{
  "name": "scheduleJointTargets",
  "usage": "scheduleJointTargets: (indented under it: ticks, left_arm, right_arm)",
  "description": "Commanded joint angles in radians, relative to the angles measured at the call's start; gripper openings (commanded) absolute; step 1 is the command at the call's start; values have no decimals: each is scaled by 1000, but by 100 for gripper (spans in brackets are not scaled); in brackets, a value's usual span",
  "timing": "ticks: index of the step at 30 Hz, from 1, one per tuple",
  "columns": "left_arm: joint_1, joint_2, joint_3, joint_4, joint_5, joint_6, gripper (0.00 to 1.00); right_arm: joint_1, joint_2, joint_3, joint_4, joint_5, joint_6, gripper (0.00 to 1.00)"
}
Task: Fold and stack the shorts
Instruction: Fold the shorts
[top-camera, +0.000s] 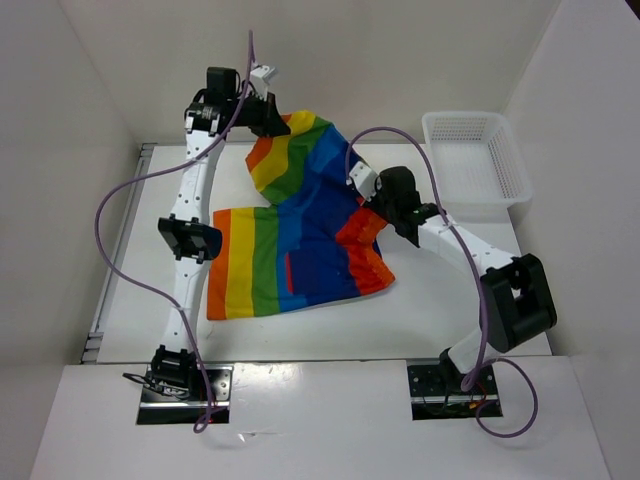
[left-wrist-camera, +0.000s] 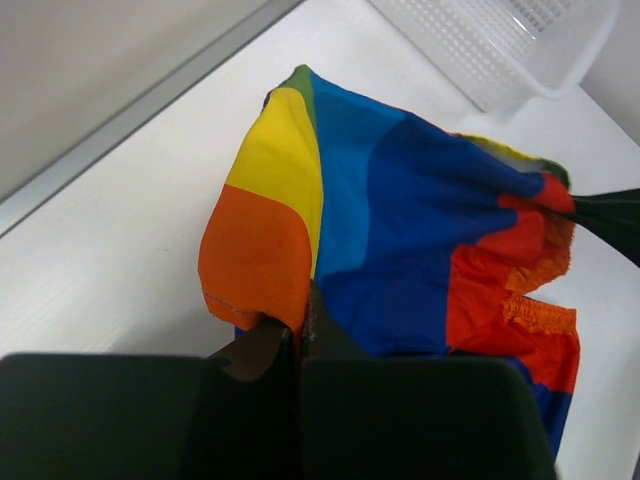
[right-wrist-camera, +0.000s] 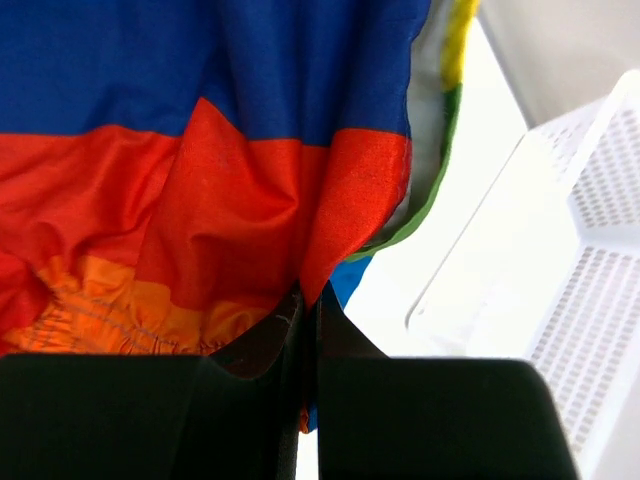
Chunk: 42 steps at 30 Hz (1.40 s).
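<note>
White walls close round a white table (top-camera: 300, 340) on three sides, and we see both arms stretched out across it. The shorts (top-camera: 300, 240) span the gap between the two sets of jaws. One leg rises to the left jaws, the waist end bunches up at the right jaws, and the other leg lies flat on the surface on the near side of both. A white mesh basket (top-camera: 475, 155) sits beyond and to the right of the right jaws, apart from the cloth.

Our left gripper (top-camera: 272, 118) has its jaws pressed together on the hem of the orange stripe, and the wrist view shows yellow, blue and navy spreading away ahead of them. Our right gripper (top-camera: 365, 198) is likewise clamped tight, on a fold of the red stripe. The gathered orange waistband (right-wrist-camera: 100, 305) puckers just on the near side of those jaws. A purple cable (top-camera: 130, 200) loops out from each arm.
</note>
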Motion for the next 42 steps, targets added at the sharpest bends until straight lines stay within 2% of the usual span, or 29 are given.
scheduleJointTargets:
  ticks: [1, 10, 14, 17, 18, 21, 22, 24, 25, 26, 27, 29, 30, 32, 33, 35, 36, 40, 42]
  left_arm:
    - [17, 40, 17, -17, 90, 4, 0]
    - [40, 123, 17, -32, 158, 4, 0]
    - [-1, 42, 5, 9, 106, 4, 0]
    - [-13, -58, -58, 33, -12, 4, 0]
    - [-25, -93, -167, 52, -88, 4, 0]
    - [-35, -268, -410, 78, -163, 4, 0]
    - [-35, -357, -578, 78, -220, 4, 0]
    - [-44, -475, -747, 92, -264, 4, 0]
    - [-44, -515, -836, 105, -335, 4, 0]
    - [-30, -555, -1013, 150, -371, 4, 0]
    - [-19, -636, -1100, 174, -409, 4, 0]
    - [1, -718, -1255, 245, -555, 4, 0]
    - [1, -800, -1411, 269, -624, 4, 0]
    - [10, -929, -1571, 352, -780, 4, 0]
    - [10, -972, -1722, 378, -826, 4, 0]
    - [21, -1098, -1851, 417, -873, 4, 0]
    - [21, -1139, -1964, 438, -897, 4, 0]
    - [21, -1339, -2130, 423, -902, 4, 0]
    - [21, -1402, -2163, 350, -850, 4, 14]
  right_arm:
    - [-11, 18, 32, -2, -10, 35, 0]
    - [-11, 79, 66, -21, -10, 68, 0]
    - [-11, 101, 78, -10, -21, 77, 0]
    - [-11, 92, 55, 22, -21, 77, 0]
    - [-11, 91, 55, 38, -21, 68, 0]
    - [-11, 47, -1, 73, -12, 41, 0]
    - [-11, 36, -26, 82, -3, 29, 0]
    - [-11, 1, -47, 101, -2, 12, 0]
    - [-11, -8, -70, 116, -15, 2, 0]
    - [-11, -28, -80, 125, -15, -17, 0]
    - [-11, -37, -98, 137, -30, -18, 0]
    - [-11, -69, -112, 137, -56, -54, 0]
    - [-11, -85, -123, 125, -70, -68, 0]
    - [-1, -131, -135, 69, -100, -129, 0]
    - [8, -145, -135, 43, -111, -155, 0]
    - [19, -190, -144, -34, -137, -235, 0]
    - [36, -209, -156, -51, -162, -254, 0]
    - [122, -318, -204, -186, -252, -363, 0]
    - [216, -385, -222, -304, -288, -413, 0]
